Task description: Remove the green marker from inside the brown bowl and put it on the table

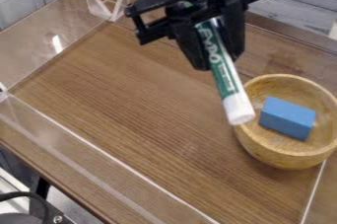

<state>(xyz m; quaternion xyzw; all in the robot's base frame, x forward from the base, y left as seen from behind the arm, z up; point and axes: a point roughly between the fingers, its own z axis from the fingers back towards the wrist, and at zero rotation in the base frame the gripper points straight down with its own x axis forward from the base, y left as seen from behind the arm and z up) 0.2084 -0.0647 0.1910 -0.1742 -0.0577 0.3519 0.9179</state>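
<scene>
partly hidden: green marker [222,70] top in end effector [200,23]

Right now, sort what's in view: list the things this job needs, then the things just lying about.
Belongs to the job:
- green marker, held in the shut hand, lower end over the bowl's rim
- brown bowl
- table

Just lying about:
- blue block, inside the bowl
- clear acrylic walls
</scene>
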